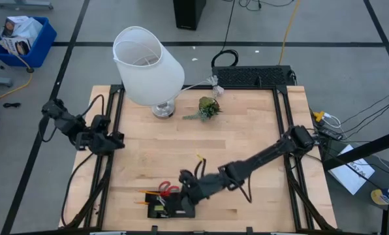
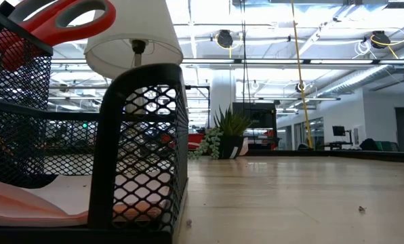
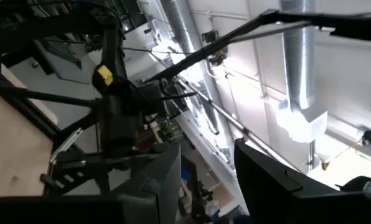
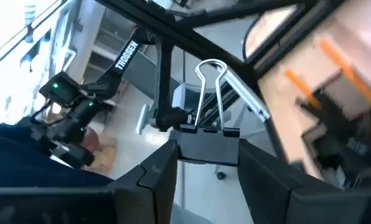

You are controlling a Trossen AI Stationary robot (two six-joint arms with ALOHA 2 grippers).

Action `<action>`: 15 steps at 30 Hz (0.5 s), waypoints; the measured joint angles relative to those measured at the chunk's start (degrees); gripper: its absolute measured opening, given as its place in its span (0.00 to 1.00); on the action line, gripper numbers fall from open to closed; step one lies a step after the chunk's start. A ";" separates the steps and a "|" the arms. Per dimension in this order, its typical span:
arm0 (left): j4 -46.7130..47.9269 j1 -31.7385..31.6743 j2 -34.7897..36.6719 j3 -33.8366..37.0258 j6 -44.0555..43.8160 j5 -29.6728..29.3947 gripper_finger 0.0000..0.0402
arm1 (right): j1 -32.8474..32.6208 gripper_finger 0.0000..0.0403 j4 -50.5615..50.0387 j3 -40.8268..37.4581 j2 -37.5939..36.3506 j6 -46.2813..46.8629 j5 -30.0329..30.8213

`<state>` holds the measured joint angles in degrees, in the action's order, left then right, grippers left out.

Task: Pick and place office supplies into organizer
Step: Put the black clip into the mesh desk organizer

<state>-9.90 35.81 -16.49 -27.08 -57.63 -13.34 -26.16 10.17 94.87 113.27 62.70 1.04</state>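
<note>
Right gripper [image 4: 207, 163] clamped on a black binder clip [image 4: 208, 140] — wire handles pointing away from the fingers, hanging right over the organizer [image 1: 171, 205] at the table's 6 o'clock edge. Red scissors [image 1: 168, 189] and orange pencils [image 1: 145, 193] stick out of the organizer toward 10 o'clock. Left gripper [image 1: 118, 140] parked at 9 o'clock, fingers parted, holding nothing. Lamp [image 1: 147, 65] at 11 o'clock — plant [image 1: 209, 107] near 12.
</note>
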 joint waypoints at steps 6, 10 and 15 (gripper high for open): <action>3.30 0.00 0.01 0.01 0.34 1.83 0.38 | -4.20 0.36 -0.36 0.00 0.95 6.38 7.16; 4.25 0.00 0.00 0.01 -0.06 1.90 0.38 | -5.59 0.36 0.57 0.00 3.82 12.35 10.63; 4.23 0.00 0.00 0.01 0.11 1.90 0.38 | -6.24 0.35 3.72 0.99 9.88 19.83 10.84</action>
<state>-5.67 35.81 -16.49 -27.07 -57.52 -11.44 -32.40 13.89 95.86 123.15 82.53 11.88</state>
